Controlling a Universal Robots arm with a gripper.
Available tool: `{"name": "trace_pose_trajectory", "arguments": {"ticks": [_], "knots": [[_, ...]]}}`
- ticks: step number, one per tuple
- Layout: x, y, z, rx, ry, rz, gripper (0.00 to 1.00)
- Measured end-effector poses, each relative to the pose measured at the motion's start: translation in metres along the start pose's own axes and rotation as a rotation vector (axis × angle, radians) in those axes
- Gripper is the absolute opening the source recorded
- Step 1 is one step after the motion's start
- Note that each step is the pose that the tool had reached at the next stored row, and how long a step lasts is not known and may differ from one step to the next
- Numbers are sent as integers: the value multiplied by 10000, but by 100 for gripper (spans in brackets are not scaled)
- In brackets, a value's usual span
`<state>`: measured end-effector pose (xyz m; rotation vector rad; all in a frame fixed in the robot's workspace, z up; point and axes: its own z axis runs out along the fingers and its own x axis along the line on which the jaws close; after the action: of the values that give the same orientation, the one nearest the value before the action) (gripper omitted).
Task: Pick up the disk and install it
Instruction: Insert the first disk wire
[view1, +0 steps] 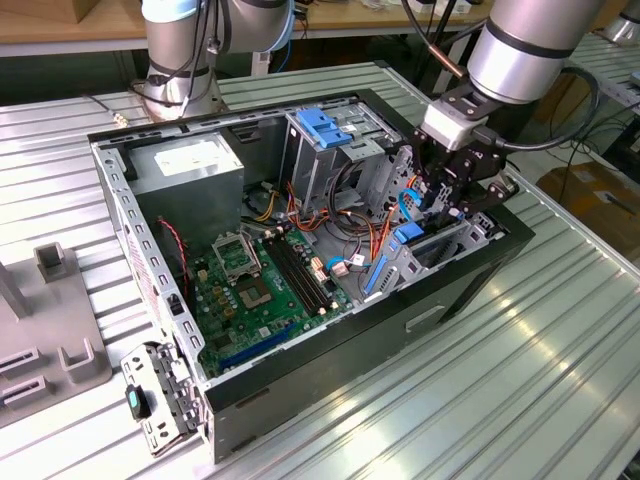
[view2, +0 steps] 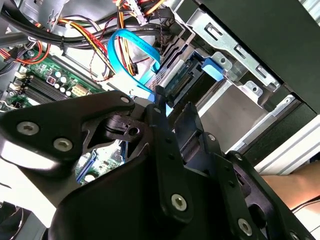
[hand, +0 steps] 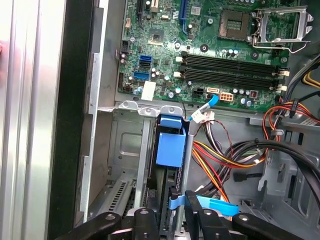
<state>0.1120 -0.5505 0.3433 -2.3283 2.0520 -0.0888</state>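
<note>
Blue plastic marks the disk: in the first wrist view its frame stands on edge in the drive bay at the front corner of the open computer case, just beside the motherboard. The exterior view shows the same blue frame sitting low in that bay, directly under the gripper.

My reading is that the install step is in hand, with the pick-up already done: the disk is in its slot, and the gripper sits right over its near end. In the first wrist view the 2 fingers stand a narrow gap apart, flanking the drive's edge. Whether they pinch it, merely rest against it or have let go, I cannot tell. Judging from that, the next move calls for a straight, gentle push along the slot, keeping clear of the light-blue data cable and the red, yellow and black wire bundle close alongside.

Much is hidden. The second wrist view is largely blocked by the gripper's black linkage, so the contact point cannot be seen. The disk's label and metal face are out of sight, and how deep it is seated is probably not decidable. A skin-toned patch, possibly a person's arm, lies at the picture's edge outside the case.
</note>
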Motion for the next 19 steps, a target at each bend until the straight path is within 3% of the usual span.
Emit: {"name": "trace_pose_trajectory", "arguments": {"ticks": [5,8,10,19], "knots": [[2,-6,-89,0,1,0,36],[3,-13,-91,-9,-1,-2,36],[11,-77,-86,-131,-15,10,36],[15,-109,-79,-169,38,993,36]]}}
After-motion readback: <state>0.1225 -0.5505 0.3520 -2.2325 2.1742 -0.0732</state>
